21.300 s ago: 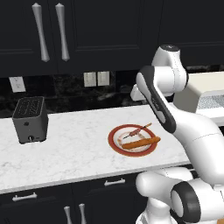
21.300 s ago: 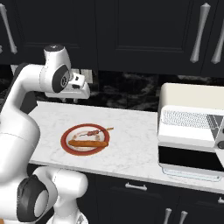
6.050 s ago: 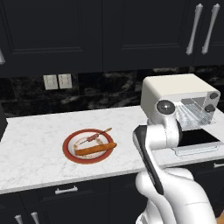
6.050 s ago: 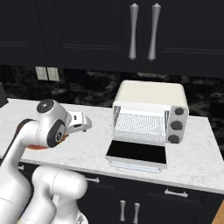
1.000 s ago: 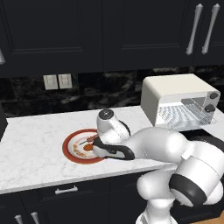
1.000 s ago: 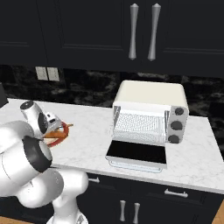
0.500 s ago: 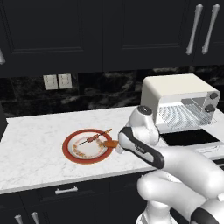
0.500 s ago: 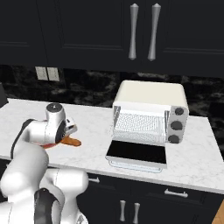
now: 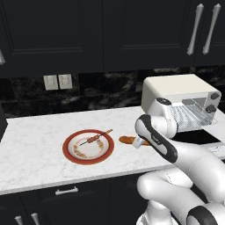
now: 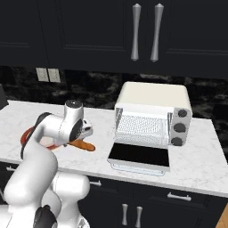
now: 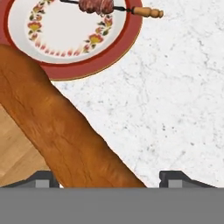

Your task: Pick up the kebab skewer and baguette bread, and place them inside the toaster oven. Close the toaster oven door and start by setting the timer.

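Note:
The orange-brown baguette bread [image 9: 128, 140] hangs just above the counter, right of the plate, with my gripper [image 9: 142, 142] shut around its middle. In the hand view the baguette bread [image 11: 65, 131] runs slantwise down between the two fingertips [image 11: 43, 178] of the gripper [image 11: 109, 177]. From the right base view the loaf [image 10: 83, 145] sticks out of the gripper [image 10: 75, 141] toward the toaster oven [image 10: 153, 100]. The kebab skewer [image 9: 94, 139] lies across the red-rimmed plate [image 9: 70, 151]. The toaster oven door [image 10: 140, 156] lies folded down, open.
A wire rack shows inside the oven [image 9: 191, 116], with knobs [image 10: 180, 127] down its right side. A black toaster's edge [image 9: 1, 121] stands at the far left. The counter's front edge [image 11: 17, 127] runs close under the loaf, with wooden floor beyond. Dark cabinets hang above.
My gripper has carried the baguette off the plate and rightward over the bare counter, toward the oven. The skewer stays on the plate.

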Available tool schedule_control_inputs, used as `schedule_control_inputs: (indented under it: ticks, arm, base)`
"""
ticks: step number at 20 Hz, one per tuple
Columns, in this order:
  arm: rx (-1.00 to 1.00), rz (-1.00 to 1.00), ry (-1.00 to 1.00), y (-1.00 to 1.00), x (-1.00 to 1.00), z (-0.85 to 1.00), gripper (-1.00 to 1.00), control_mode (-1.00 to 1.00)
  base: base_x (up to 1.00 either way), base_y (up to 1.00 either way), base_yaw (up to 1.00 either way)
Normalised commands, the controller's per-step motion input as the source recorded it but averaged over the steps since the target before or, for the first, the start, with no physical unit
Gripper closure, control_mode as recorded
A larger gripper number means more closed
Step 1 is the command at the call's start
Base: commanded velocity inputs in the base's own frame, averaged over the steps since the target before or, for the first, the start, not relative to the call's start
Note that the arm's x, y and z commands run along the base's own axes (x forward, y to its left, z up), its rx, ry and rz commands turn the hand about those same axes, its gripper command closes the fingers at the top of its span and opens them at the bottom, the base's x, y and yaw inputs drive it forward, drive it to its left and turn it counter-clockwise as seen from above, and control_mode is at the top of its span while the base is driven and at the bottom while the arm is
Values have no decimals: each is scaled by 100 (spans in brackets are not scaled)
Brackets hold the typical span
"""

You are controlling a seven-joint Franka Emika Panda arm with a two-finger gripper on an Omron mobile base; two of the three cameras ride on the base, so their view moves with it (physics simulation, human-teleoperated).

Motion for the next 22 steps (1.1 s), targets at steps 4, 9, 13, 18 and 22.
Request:
schedule_control_inputs:
  ticks: [4, 9, 13, 18, 22]
  arm:
    - [-2, -13, -2, -46, 0, 21, 100, -100]
    - [-1, -19, -2, -54, 0, 26, 100, -100]
    - [-1, -21, 0, -61, 5, 21, 100, -100]
    - [0, -7, 0, -65, 0, 14, 100, -100]
    - [0, -4, 0, -67, 2, 13, 100, -100]
  base:
    - [0, 0, 0]
    - [0, 0, 0]
    - [0, 0, 0]
    - [0, 0, 0]
    - [0, 0, 0]
